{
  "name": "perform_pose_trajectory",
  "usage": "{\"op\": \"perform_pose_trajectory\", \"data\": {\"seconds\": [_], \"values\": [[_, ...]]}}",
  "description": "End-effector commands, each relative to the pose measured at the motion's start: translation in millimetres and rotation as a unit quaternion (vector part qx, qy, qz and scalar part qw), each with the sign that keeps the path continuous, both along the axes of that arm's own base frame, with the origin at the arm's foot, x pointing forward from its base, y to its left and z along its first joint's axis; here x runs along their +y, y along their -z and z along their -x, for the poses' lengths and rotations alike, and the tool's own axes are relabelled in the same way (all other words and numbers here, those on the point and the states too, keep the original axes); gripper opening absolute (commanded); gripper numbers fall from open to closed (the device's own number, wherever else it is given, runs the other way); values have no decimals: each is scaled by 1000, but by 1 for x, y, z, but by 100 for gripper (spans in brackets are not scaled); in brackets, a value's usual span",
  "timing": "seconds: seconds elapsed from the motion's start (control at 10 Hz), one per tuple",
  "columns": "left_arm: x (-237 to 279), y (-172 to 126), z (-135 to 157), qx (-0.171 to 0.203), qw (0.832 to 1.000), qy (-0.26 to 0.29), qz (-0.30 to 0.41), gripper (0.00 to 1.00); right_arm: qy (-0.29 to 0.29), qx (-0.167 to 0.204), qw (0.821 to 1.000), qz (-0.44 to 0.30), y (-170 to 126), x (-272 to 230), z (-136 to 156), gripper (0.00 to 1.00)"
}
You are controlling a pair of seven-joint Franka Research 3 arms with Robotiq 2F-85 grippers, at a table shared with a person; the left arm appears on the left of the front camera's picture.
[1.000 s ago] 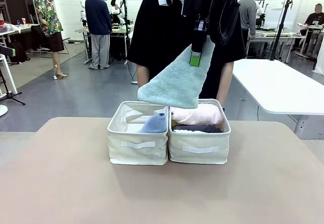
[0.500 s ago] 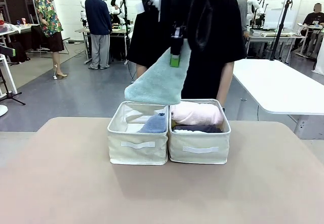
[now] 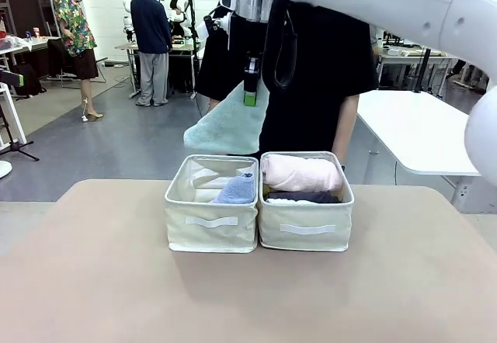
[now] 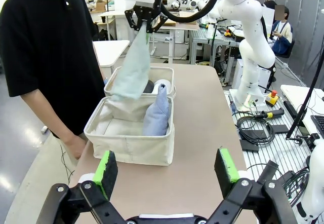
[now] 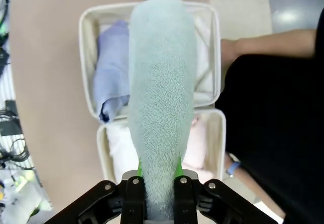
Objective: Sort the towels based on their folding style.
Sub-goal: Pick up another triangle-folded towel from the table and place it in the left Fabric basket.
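My right gripper point(image 3: 250, 88) is shut on the narrow end of a grey-green cone-folded towel point(image 3: 225, 126), which hangs in the air above the back of the left cream bin point(image 3: 210, 230). Looking down from the right wrist, the grey-green towel point(image 5: 161, 97) runs from the gripper point(image 5: 158, 176) over both bins. A light blue cone towel point(image 3: 237, 190) stands in the left bin. The right bin point(image 3: 305, 234) holds a pink roll point(image 3: 301, 174) over a dark grey one point(image 3: 303, 197). My left gripper point(image 4: 166, 168) is open and holds nothing, short of the nearer bin point(image 4: 129, 145).
A person in a black shirt point(image 3: 311, 64) stands right behind the bins at the table's far edge, a forearm point(image 5: 263, 44) close to the bin rims. The tan tabletop point(image 3: 248, 296) in front of the bins is bare. A white table point(image 3: 427, 133) stands at the right.
My right gripper has carried the grey-green towel leftward and a little lower, from above the right bin to above the left bin. The left gripper stays open.
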State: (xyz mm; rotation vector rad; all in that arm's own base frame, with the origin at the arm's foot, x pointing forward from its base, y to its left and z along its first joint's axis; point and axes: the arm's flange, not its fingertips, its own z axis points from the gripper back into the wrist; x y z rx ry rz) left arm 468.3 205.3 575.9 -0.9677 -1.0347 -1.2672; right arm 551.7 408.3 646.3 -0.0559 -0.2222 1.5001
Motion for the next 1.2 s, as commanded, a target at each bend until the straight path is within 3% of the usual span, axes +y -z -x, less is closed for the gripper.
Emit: {"op": "perform_pose_trajectory", "data": {"seconds": [0.0, 0.2, 1.1], "values": [[0, 0, 3, -3, 1000, 5, -5, 100, -22, -10, 1000, -5, -1, 20, -18, 20], [0, 0, 3, -3, 1000, 5, -5, 100, -6, -41, 999, 4, 26, 21, -25, 20], [0, 0, 3, -3, 1000, 5, -5, 100, -5, 26, 999, 41, 129, 31, -26, 20]]}}
